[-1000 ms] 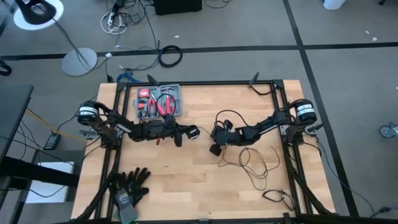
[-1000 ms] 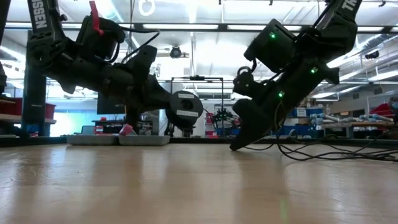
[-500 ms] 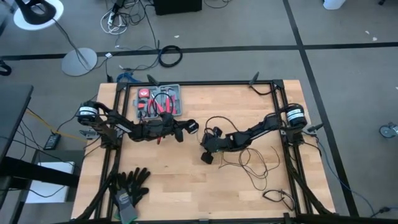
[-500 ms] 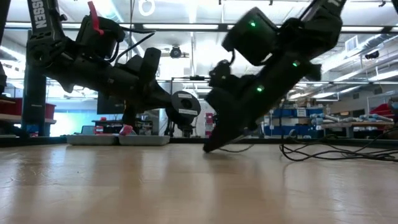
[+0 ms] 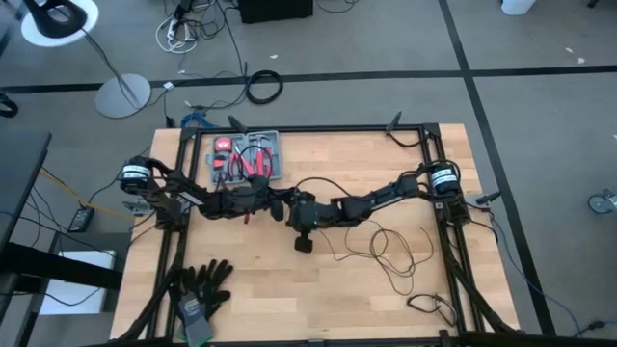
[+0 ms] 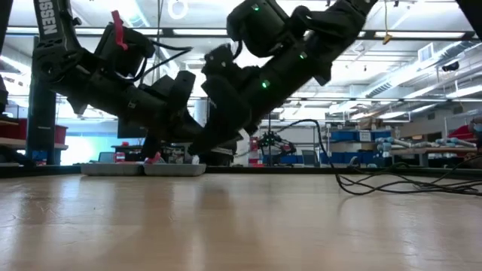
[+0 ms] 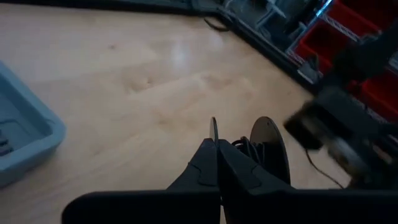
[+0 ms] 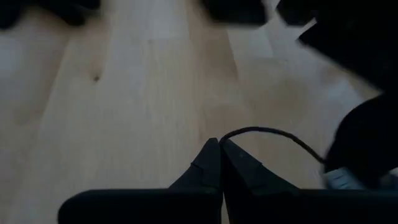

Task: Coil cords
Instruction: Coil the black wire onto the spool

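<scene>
The cords are one thin black wire lying in loose loops on the right half of the wooden table. It runs left to a small round black puck. My left gripper is shut at the puck, just left of the table's middle. My right gripper is shut on the wire close beside it. In the low view the right arm stands in front of the puck and hides it. My left gripper pinches a thin upright edge of the puck at its fingertips, coming from the table's left. The puck's round face stands beside the fingers with wire wound next to it. The puck is held above the table. My right gripper pinches a single strand of the wire at its fingertips, slanting down from the table's right. From the fingers the strand arcs away slack toward a dark body beside them.
A grey tray of red tools sits at the far left behind the left arm. Black gloves lie at the near left corner. A pair of safety glasses lies near the right front post. Bare wood lies near the front middle.
My right gripper has gone toward the table's left edge and risen off the wood, ending beside my left gripper. The wire's strand has come with it while the loops on the right stayed lying. My left gripper has kept its place and tipped a little.
</scene>
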